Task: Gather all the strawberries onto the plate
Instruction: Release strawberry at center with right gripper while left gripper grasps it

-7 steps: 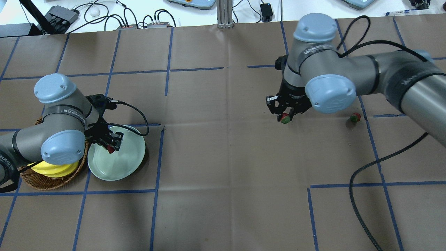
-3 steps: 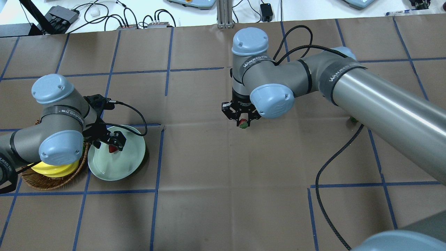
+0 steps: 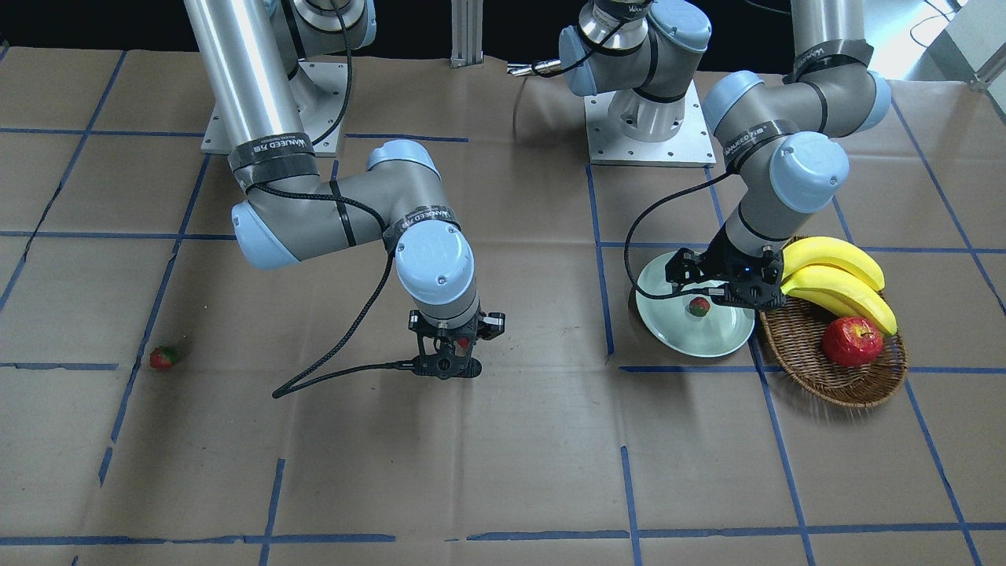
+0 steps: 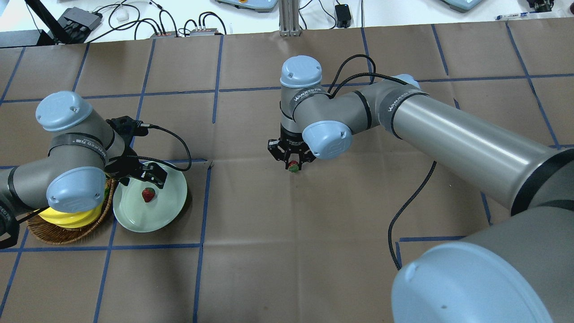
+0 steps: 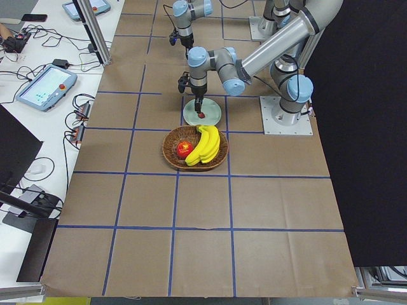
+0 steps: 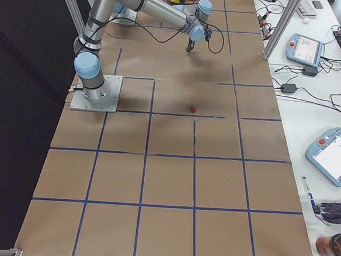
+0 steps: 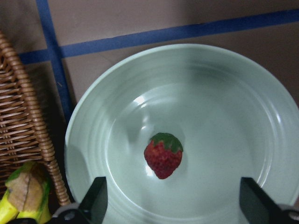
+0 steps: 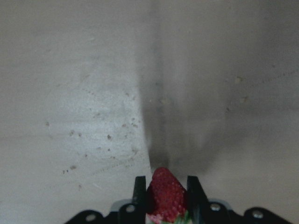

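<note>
Done: small red strawberry on round mint-green plate, left gripper spread wide
Midway: right gripper clamps second berry
Left: third berry, seemingly untouched

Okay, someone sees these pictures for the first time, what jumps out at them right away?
Probably the right claw, mid-table, shut on a strawberry. Next, the bright bananas and red apple in the wicker basket on the robot's left, beside the mint-green plate where one strawberry lies just below the open left claw. A third strawberry sits alone far on the robot's right.
</note>
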Robot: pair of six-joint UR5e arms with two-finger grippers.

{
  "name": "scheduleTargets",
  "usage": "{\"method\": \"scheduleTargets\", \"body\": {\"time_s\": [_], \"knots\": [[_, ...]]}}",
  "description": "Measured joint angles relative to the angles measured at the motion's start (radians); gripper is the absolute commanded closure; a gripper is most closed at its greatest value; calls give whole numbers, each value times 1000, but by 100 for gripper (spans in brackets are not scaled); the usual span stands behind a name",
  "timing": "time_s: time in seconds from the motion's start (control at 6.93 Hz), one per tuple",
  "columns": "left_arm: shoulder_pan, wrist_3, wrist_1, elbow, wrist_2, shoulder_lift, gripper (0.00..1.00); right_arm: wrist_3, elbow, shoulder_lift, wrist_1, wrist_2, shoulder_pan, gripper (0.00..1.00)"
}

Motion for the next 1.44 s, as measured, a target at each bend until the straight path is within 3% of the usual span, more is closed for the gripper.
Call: {"method": "scheduleTargets", "body": {"time_s": [0.43, 0.87, 1.15, 1.44], "knots": [[-94, -171, -1, 1, -140, 12, 1, 1, -28, -38, 37, 2, -16, 0], [-191, -323, 41, 3, -309, 0, 1, -151, -61, -227, 275, -47, -157, 0], [-338, -478, 180, 27, -338, -72, 1, -300, -53, -284, 329, -134, -290, 0], [-477, -603, 253, 125, -317, -191, 1, -474, -26, -296, 317, -164, -438, 0]]}}
